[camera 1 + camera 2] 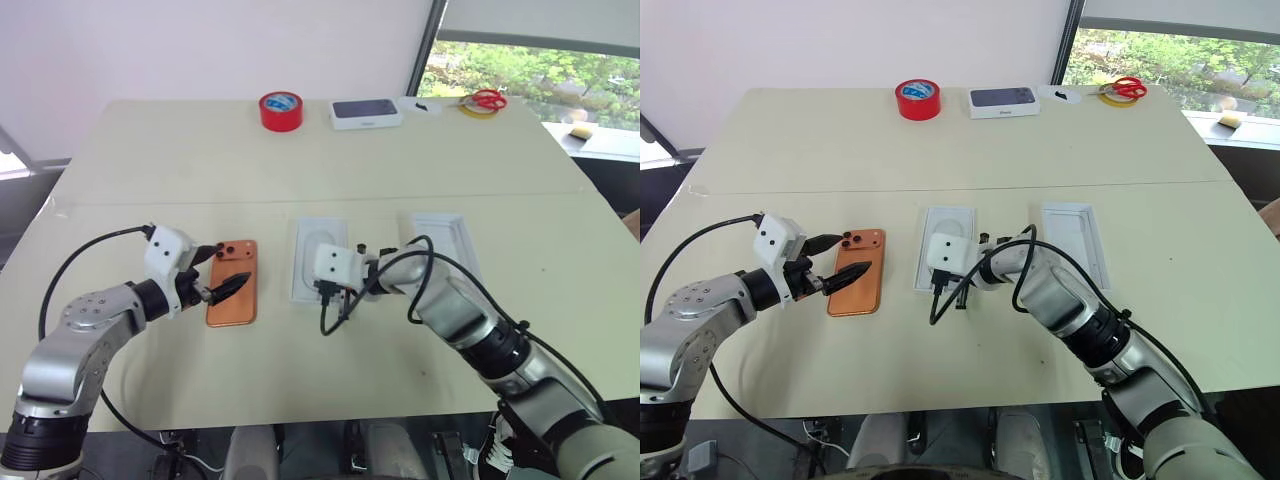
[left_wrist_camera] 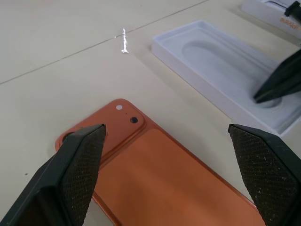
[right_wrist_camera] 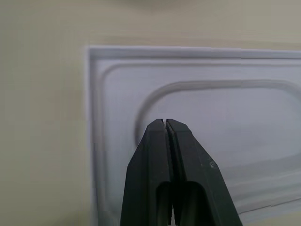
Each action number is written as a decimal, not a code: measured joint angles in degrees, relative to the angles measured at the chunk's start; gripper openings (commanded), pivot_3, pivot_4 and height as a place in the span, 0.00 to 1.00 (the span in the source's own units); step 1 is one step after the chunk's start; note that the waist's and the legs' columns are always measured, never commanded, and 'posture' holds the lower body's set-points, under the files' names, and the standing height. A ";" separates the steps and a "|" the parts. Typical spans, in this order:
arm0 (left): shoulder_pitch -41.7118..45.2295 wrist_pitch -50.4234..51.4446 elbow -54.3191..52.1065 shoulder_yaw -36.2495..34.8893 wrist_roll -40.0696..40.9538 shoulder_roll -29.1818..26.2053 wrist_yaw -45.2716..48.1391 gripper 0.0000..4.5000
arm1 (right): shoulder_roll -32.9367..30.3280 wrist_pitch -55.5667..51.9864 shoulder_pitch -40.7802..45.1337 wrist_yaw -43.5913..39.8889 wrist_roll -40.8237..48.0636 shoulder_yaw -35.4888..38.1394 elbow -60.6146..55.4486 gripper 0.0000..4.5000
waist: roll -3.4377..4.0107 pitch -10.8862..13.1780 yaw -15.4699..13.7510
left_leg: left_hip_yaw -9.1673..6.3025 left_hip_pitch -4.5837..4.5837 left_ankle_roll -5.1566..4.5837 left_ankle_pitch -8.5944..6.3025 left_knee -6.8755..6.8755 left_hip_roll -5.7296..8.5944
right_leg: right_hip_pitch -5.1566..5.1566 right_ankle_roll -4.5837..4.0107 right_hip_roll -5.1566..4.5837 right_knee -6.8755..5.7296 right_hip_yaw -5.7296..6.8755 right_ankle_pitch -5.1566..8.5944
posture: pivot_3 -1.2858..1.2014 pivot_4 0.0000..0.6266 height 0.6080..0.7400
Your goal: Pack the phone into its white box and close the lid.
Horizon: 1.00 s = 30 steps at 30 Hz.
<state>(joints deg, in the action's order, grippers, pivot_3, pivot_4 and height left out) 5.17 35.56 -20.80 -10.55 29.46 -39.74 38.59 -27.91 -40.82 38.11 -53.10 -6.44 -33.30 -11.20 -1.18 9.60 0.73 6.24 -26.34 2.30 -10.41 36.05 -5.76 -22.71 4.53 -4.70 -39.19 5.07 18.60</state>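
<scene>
- The phone (image 1: 232, 283) lay face down on the table (image 1: 150, 160), just left of the box (image 1: 318, 262), apart from it.
- Your left gripper (image 1: 218, 272) hung over it, jaws spread wide, holding nothing.
- Your right gripper (image 3: 167, 123) was clenched empty above the box.
- You'd likely have found the phone stiff, slick and thin, so its long edges were the place to pinch.

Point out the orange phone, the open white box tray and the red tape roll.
orange phone (image 1: 232, 290), left eye view, middle of its back.
white box tray (image 1: 304, 232), left eye view, far rim.
red tape roll (image 1: 920, 100), right eye view, outer side.
</scene>
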 measured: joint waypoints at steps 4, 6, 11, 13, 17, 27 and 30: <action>-0.11 0.04 -0.06 -0.49 0.04 0.00 -0.10 0.98 | -3.49 2.16 -1.70 -3.33 0.69 -0.06 -3.30 0.02 | 0.00 0.00 -0.04 | 0.00 0.01 0.00 0.00 0.00 0.00 | 0.01 0.00 -0.01 0.00 0.00 0.00 | 0.52 0.24 0.93; -0.11 0.21 -0.06 -0.56 0.04 0.00 -0.30 0.98 | -3.51 2.56 -1.93 -3.30 0.99 0.15 -3.29 0.02 | 0.00 0.00 -0.01 | -0.01 0.01 0.00 0.00 0.00 0.00 | 0.01 0.00 0.00 0.00 0.00 0.00 | 0.52 0.24 0.93; 0.58 5.94 0.15 -2.32 1.52 -0.06 -3.02 0.98 | 2.10 1.10 0.18 1.00 2.38 4.63 -1.29 0.02 | 0.00 0.00 0.13 | -0.02 0.01 0.01 0.01 -0.01 -0.02 | -0.01 0.00 0.03 -0.02 0.00 0.00 | 0.52 0.24 0.93; 2.26 12.96 1.53 -5.45 4.73 0.27 -6.17 0.99 | 5.26 -0.58 3.25 3.56 2.73 6.77 0.03 0.01 | 0.00 0.00 0.09 | -0.04 0.00 0.01 0.01 0.01 -0.02 | 0.00 0.00 0.03 -0.04 0.00 0.00 | 0.52 0.24 0.93; 3.64 21.52 2.28 -10.34 8.10 0.49 -10.57 0.99 | 10.56 -2.47 6.15 7.34 2.29 6.49 2.98 0.01 | -0.02 -0.01 0.06 | -0.03 0.00 0.00 0.01 0.00 -0.01 | 0.01 0.00 0.02 -0.01 0.00 0.00 | 0.52 0.24 0.93; 11.56 45.59 5.02 -16.28 15.35 4.95 -19.63 0.99 | 16.41 -1.09 8.78 9.63 -1.61 -2.11 13.81 0.01 | -0.06 -0.02 0.19 | -0.07 -0.01 0.02 0.02 0.03 0.00 | 0.03 0.00 0.02 -0.04 0.02 0.00 | 0.52 0.24 0.93; 12.52 49.50 4.59 -16.96 16.22 6.30 -20.39 0.99 | 17.19 0.08 9.26 9.87 -3.20 -3.93 16.74 0.01 | -0.06 -0.02 0.24 | -0.08 0.01 0.05 0.03 0.02 -0.01 | 0.04 0.00 0.03 -0.05 0.02 0.00 | 0.52 0.24 0.93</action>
<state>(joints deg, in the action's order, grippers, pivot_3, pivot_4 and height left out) 17.69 85.06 -16.21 -27.51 45.68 -33.45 18.20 -10.72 -40.75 47.37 -43.23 -9.64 -37.23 5.54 -1.24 9.58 0.97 6.16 -26.33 2.35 -10.37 36.07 -5.77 -22.68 4.54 -4.68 -39.24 5.10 18.60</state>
